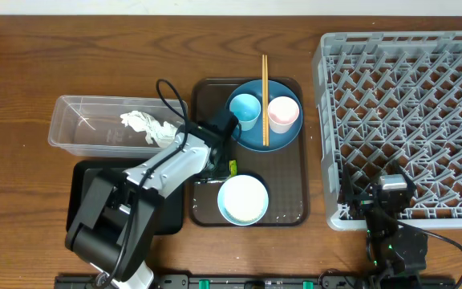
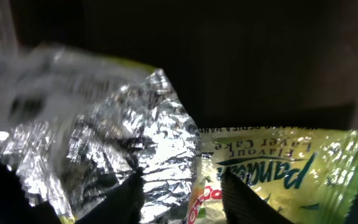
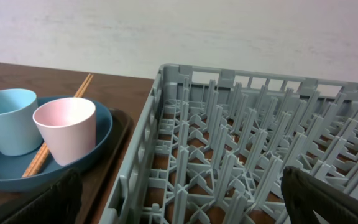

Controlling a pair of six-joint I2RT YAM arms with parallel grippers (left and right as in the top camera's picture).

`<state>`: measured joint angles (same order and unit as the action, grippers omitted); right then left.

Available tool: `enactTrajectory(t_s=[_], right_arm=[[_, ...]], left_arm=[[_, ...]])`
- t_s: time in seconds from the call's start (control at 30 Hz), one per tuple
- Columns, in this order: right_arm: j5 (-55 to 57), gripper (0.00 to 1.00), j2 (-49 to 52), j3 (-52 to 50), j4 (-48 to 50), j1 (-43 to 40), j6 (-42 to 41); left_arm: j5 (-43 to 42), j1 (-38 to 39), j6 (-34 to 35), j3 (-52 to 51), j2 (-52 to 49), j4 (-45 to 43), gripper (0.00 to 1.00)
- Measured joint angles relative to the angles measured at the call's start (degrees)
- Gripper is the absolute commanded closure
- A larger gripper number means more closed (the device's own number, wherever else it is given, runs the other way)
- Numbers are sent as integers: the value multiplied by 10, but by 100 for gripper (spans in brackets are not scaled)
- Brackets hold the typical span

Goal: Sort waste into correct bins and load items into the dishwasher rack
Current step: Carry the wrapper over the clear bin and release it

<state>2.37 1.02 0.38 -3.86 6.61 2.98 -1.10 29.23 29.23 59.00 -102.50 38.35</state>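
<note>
The left gripper (image 2: 180, 186) is down on the brown tray (image 1: 287, 205), between plate (image 1: 284, 135) and bowl (image 1: 243, 199); its fingers (image 2: 120, 202) stand narrowly apart with the foil wrapper (image 2: 142, 130) between them; whether they pinch it I cannot tell. The right gripper (image 3: 182, 199) hovers at the near edge of the rack (image 1: 407, 96), jaws wide and empty; a napkin (image 1: 147, 124) lies in the tub (image 1: 74, 128), just beside the black tray (image 1: 87, 172); blue cup (image 1: 245, 110), pink cup (image 1: 283, 113) and chopsticks (image 1: 265, 92) rest on the plate.
</note>
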Motion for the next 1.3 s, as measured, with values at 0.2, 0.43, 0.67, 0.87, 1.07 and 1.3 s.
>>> enactTrajectory(t_s=[0.2, 0.43, 0.67, 0.87, 1.07, 1.3], right_arm=[[0, 1, 0, 0, 0, 0, 0], [0, 1, 0, 0, 0, 0, 0], [0, 1, 0, 0, 0, 0, 0], [0, 1, 0, 0, 0, 0, 0], [0, 1, 0, 0, 0, 0, 0], [0, 1, 0, 0, 0, 0, 0]], left_arm=[[-2, 1, 5, -3, 0, -4, 94], [-2, 1, 5, -3, 0, 5, 94], [-2, 1, 5, 2, 45, 57, 94], [-17, 1, 5, 15, 170, 61, 94], [14, -16, 5, 19, 290, 46, 94], [113, -110, 5, 20, 313, 27, 94]])
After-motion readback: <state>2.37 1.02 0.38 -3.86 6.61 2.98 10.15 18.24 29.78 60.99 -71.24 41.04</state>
